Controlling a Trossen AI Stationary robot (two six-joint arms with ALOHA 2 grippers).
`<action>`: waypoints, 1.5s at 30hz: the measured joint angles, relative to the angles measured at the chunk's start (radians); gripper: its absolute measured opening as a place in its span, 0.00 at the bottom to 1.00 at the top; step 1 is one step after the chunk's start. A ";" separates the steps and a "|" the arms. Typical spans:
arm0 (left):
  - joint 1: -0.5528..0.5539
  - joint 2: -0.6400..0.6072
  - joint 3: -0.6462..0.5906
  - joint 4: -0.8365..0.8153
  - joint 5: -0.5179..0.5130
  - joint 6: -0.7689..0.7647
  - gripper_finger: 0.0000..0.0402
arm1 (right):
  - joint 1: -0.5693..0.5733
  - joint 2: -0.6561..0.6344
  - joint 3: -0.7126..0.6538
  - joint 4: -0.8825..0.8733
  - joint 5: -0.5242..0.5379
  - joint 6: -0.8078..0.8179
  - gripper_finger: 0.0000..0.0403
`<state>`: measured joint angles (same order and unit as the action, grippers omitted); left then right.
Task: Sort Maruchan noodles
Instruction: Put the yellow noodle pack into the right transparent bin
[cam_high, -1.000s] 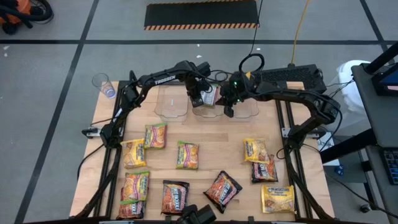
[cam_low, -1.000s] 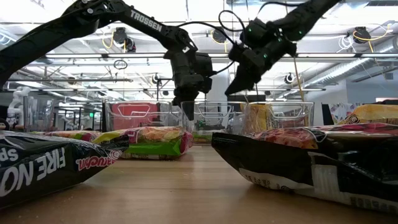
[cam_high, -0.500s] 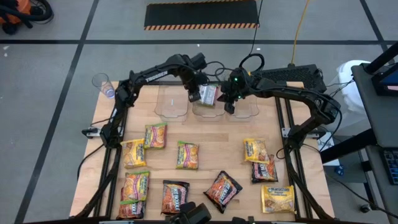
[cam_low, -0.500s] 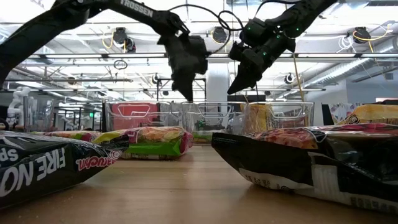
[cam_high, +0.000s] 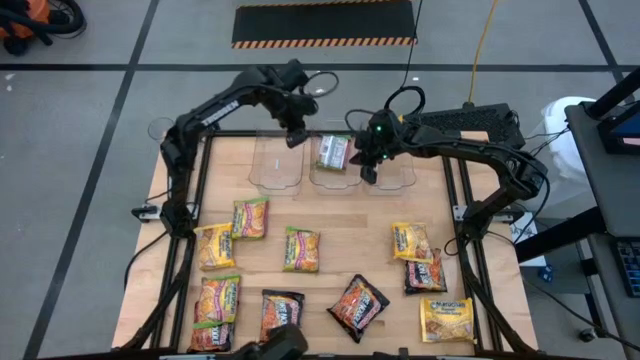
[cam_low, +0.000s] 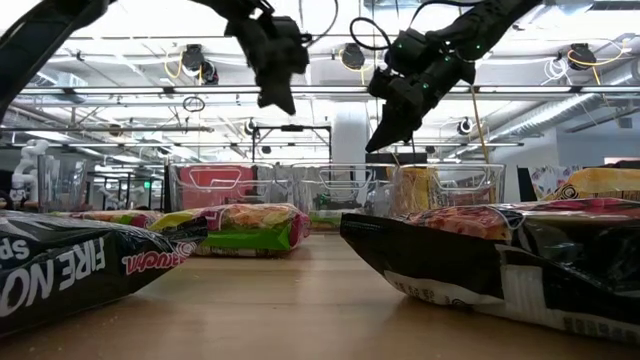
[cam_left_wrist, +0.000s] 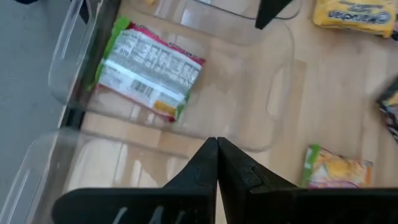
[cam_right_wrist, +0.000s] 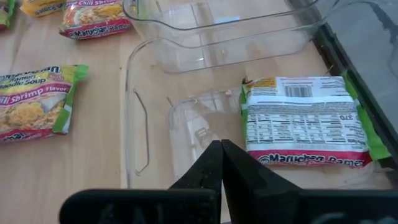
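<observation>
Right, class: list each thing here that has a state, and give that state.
Left pincer: shut, empty, raised near the left bin.
Right pincer: shut, empty, above the middle bin.
Middle bin: holds one green-edged packet, label side down.
Left bin: empty.
Table packets: lying flat, unsorted.

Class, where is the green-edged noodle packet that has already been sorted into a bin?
In the high view, the green-edged noodle packet lies label-side down in the middle clear bin of three at the table's far edge, between the left hand and the right hand.
</observation>
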<state>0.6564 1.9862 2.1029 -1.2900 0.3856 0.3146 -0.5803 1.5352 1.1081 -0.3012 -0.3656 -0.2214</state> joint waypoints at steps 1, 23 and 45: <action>0.009 -0.013 0.000 -0.016 0.004 0.002 0.02 | 0.002 0.000 0.006 -0.011 0.000 0.000 0.00; 0.063 -0.353 -0.222 -0.279 0.155 0.207 0.02 | 0.173 -0.001 0.150 -0.180 -0.004 -0.078 0.00; 0.074 -0.940 -1.055 0.021 0.213 0.045 0.02 | 0.270 -0.009 0.150 -0.611 -0.159 0.073 0.00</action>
<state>0.7300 1.0461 1.0481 -1.2687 0.5983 0.3594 -0.3103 1.5261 1.2579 -0.9118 -0.5250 -0.1481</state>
